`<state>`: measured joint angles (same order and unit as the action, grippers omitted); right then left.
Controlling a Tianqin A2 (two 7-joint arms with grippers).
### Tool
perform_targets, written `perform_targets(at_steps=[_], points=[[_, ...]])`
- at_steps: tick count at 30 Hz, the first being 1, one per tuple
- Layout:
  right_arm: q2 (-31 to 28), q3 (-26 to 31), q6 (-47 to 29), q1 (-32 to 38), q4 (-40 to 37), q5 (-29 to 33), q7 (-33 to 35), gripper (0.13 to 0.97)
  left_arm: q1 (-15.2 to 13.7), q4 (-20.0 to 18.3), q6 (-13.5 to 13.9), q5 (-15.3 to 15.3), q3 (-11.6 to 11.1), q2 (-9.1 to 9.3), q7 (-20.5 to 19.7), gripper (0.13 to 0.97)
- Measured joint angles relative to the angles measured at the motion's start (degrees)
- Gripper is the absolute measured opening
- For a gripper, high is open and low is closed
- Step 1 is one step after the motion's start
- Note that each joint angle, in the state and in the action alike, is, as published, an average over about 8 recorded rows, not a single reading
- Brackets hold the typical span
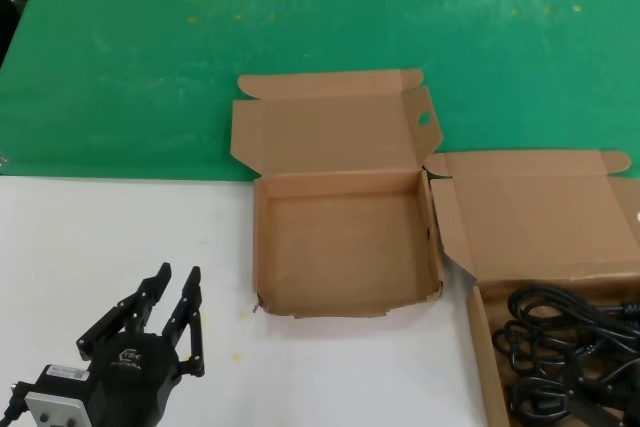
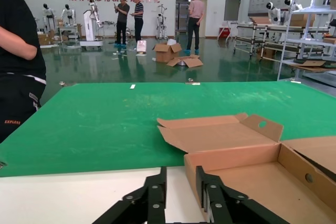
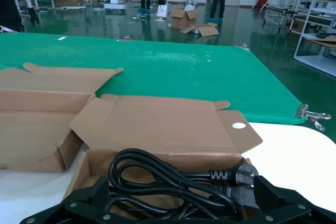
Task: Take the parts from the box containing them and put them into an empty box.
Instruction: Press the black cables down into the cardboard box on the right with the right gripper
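The empty box [image 1: 340, 242] lies open at the table's centre, with an oval hole in its lid tab. It also shows in the left wrist view [image 2: 252, 179] and the right wrist view [image 3: 31, 129]. The box containing the parts [image 1: 478, 342] sits at the right edge, its lid [image 3: 157, 124] folded back. Several black power cords [image 1: 565, 347] lie looped in it. My right gripper [image 3: 181, 198] is open, its fingers set wide on either side of the top cord [image 3: 168, 174] and its plug [image 3: 239, 174]. My left gripper [image 1: 180, 272] is open and empty, low on the white table left of the empty box [image 2: 181, 174].
A green mat [image 1: 120, 47] covers the far half of the table; the near half is white [image 1: 100, 237]. A metal clip [image 3: 312, 115] holds the mat's corner. People and robots stand far behind on the workshop floor [image 2: 131, 11].
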<state>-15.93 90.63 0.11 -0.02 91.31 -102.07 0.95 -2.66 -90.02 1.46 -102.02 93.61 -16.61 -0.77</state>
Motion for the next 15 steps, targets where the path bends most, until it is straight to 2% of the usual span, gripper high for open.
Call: perform_targets(at_steps=[3, 9, 15], points=[[0.0, 0.0, 0.1, 0.0, 0.0, 0.1, 0.1, 0.966, 0.0, 0.0, 0.0, 0.0, 0.0, 0.0, 0.0, 0.291], [-2.0, 1.3, 1.1, -0.1, 0.5, -0.6, 0.1, 0.966, 0.0, 0.0, 0.0, 0.0, 0.0, 0.0, 0.0, 0.221], [-10.2, 6.6, 3.2, 1.3, 1.2, -5.0, 1.6, 0.966, 0.0, 0.0, 0.0, 0.0, 0.0, 0.0, 0.0, 0.169]])
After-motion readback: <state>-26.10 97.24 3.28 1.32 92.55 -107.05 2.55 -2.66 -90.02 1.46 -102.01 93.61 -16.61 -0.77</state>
